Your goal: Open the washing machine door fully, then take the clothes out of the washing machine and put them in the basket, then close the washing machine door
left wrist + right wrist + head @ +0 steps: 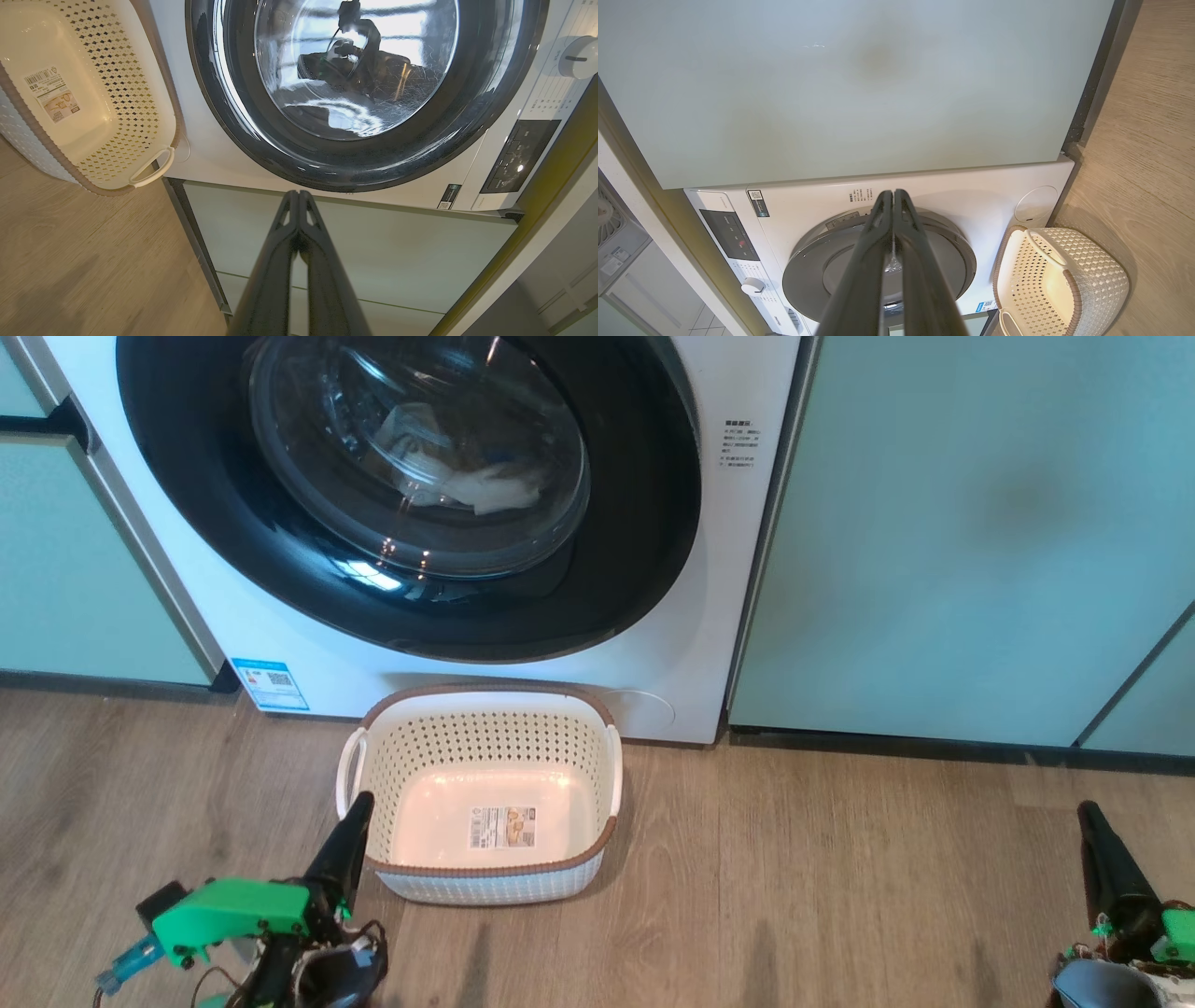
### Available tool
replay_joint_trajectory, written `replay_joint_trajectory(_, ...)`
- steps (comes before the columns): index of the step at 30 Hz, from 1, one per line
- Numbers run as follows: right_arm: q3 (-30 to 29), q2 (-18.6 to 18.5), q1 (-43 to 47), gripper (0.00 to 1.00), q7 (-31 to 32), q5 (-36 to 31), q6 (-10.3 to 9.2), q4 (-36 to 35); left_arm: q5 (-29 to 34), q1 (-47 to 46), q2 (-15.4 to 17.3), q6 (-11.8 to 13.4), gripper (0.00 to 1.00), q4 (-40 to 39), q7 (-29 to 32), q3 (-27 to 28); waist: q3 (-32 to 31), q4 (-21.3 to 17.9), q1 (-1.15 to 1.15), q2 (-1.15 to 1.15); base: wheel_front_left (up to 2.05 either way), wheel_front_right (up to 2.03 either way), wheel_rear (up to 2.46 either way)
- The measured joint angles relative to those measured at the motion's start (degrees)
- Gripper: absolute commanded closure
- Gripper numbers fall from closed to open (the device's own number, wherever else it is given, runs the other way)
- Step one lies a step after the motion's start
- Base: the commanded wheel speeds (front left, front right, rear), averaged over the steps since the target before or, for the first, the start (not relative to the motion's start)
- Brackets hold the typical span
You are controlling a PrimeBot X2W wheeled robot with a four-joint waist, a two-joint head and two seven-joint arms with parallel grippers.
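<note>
I see a wood-grain plank floor (840, 896), pale green cabinet panels (980, 523) behind it, a dark plinth strip (934, 744) at their base; even light.

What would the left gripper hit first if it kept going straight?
The left gripper would probably meet the black rim of the washing machine door, near the pale green cabinet; depth is unclear.

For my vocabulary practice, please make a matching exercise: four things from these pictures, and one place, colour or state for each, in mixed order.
1 washing machine door
2 basket
3 clothes
4 left end effector

A inside the washing machine
B dark fingers pressed together
C empty, on the floor
D glossy black rim

Pairs: 1-D, 2-C, 3-A, 4-B
</note>
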Motion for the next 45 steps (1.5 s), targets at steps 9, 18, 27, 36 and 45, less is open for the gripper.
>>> replay_joint_trajectory(9,0.00,0.00,0.00,1.00,0.00,0.00,-0.01,0.00,0.00,-0.01,0.00,0.00,1.00,0.00,0.00,0.02,0.00,0.00,0.00,0.00,0.00,0.00,0.00)
replay_joint_trajectory(18,-0.01,0.00,0.00,1.00,0.00,0.00,0.00,0.00,0.00,-0.01,-0.02,0.00,1.00,0.00,0.00,0.02,0.00,0.00,0.00,0.00,0.00,0.00,0.00)
replay_joint_trajectory(27,-0.01,0.00,0.00,1.00,0.00,0.00,0.00,0.00,0.00,-0.01,-0.02,0.00,1.00,0.00,0.00,0.03,0.00,0.00,0.00,0.00,0.00,0.00,0.00)
replay_joint_trajectory(36,-0.01,0.00,0.00,1.00,0.00,0.00,-0.01,0.00,0.00,-0.01,-0.03,0.00,1.00,0.00,0.00,0.03,0.00,0.00,0.00,0.00,0.00,0.00,0.00)
replay_joint_trajectory(45,-0.02,0.00,0.00,1.00,0.00,0.00,-0.01,0.00,0.00,-0.01,-0.04,0.00,1.00,0.00,0.00,0.03,0.00,0.00,0.00,0.00,0.00,0.00,0.00)
